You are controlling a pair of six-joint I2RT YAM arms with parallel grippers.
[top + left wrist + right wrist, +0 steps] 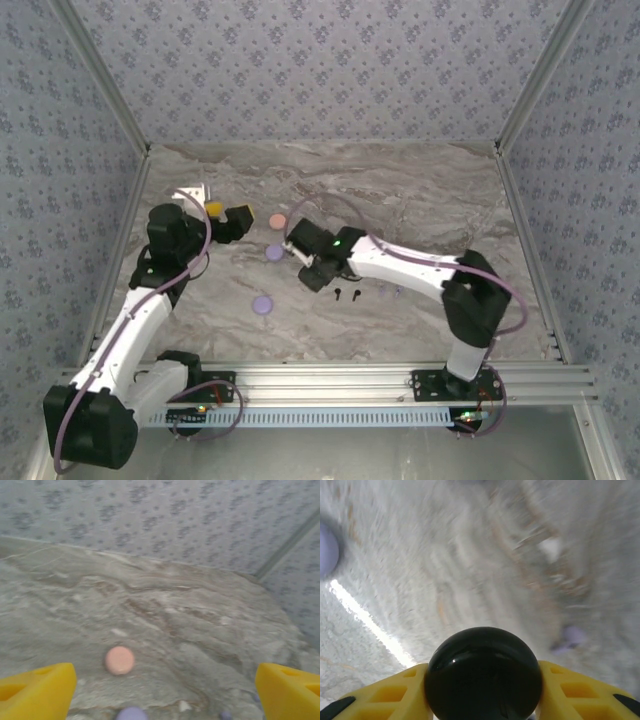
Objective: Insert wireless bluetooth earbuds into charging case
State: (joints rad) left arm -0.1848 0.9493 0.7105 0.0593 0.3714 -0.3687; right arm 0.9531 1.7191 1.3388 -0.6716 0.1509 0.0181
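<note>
Top view. My left gripper (228,217) hangs over the left part of the grey marbled tabletop (420,200), close to the loose cases. My right gripper (313,275) sits low near mid-table. Just beside it, on the near side, lie two tiny black stemmed earbuds (346,295), and two lavender earbuds (390,292) lie to their right. A pink round case (278,221), a lavender round case (274,253) and a second lavender round case (262,305) lie loose on the left half. No bud sits in any case yet.

Left wrist view. My yellow fingers (37,690) stand wide apart with nothing between them. The pink round case lies ahead on the table.

Right wrist view. The picture is smeared. My fingers hug both sides of a glossy black round case (482,672), so I read this as clamped on it. I cannot tell whether its lid is open.

Risks.
- The rim is smooth and curved, so pads set off its widest line could let the case twist or squirt out.
- The black buds lie close, and a low sweep of my right arm could scatter them.
- The buds are tiny, so a slightly off-centre pinch could flick one away.
</note>
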